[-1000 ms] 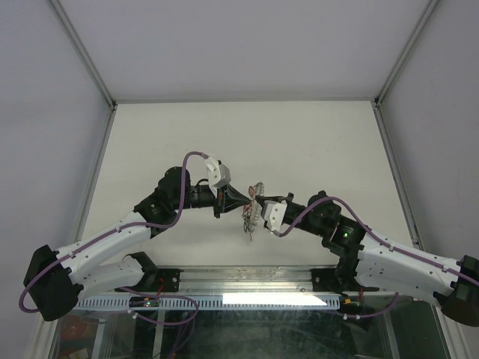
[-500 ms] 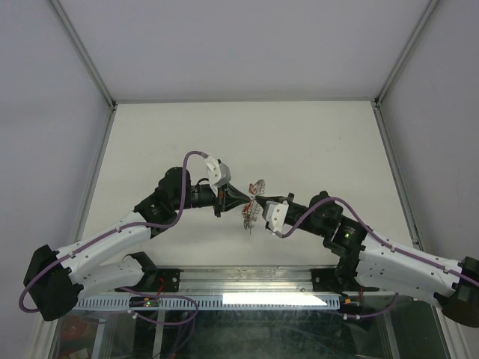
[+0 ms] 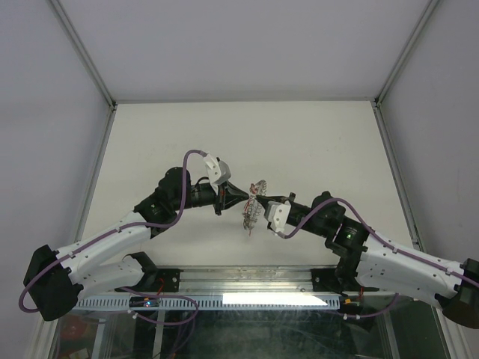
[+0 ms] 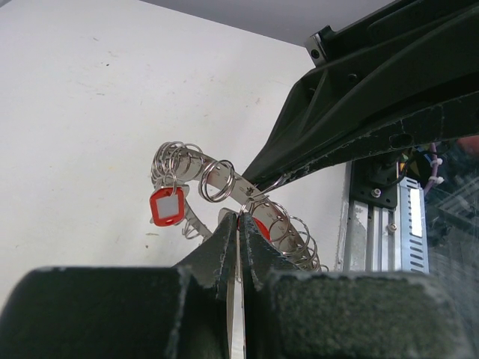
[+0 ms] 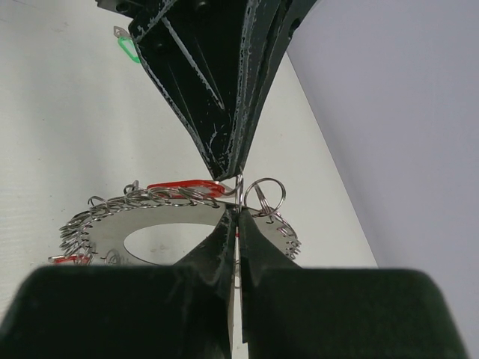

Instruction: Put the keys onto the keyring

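The left end effector and the right end effector meet tip to tip above the tabletop. The keyring hangs in the air between them. From overhead it is only a small glinting cluster, half covered by the two black noses.

In the right wrist view, the right end effector's fingers are pressed together on the near rim of the keyring. Its flat grey plate, with an oval hole and a fringe of small wire loops, spreads out to their left. Their own dark bulk cuts off the plate's lower edge.

The left end effector comes down from above in that view, its fingers closed to a point just over the right one's tips. A red-headed key lies at that point, extending to the left. Only its red head shows, and the blade cannot be made out. A thin wire runs between the two sets of tips. It is not clear whether the left fingers pinch this wire, the key or a loop of the keyring.

In the left wrist view, a red tag hangs from loops at the keyring's far end, up and to the left of the left fingertips. A larger split ring stands just above them.

The green key lies on the tabletop, well beyond the right end effector. It is partly hidden behind the left one's body.
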Controlling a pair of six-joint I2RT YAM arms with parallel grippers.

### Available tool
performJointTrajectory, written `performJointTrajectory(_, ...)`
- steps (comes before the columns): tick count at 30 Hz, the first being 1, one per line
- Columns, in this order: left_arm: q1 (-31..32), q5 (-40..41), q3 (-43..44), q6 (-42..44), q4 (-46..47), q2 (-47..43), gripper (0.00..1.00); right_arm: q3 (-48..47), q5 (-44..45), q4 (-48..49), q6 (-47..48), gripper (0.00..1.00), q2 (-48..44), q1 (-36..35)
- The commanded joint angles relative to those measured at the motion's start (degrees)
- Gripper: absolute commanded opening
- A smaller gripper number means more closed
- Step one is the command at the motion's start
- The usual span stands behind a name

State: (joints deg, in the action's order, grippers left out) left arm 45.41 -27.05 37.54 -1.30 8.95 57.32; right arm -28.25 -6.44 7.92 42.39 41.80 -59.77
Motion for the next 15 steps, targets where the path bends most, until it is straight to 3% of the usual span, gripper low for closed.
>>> performJointTrajectory(1,-0.2,1.9,0.5,-1.2,2.3,-1.4,0.00,-0.4,-1.5,6.0,-0.5,0.00,-1.9,-0.4)
performJointTrajectory(15,-0.2,1.9,-0.2,-1.8,2.3,-1.6,0.00,-0.5,1.2,7.2,-3.2,0.00,-2.9,-0.3)
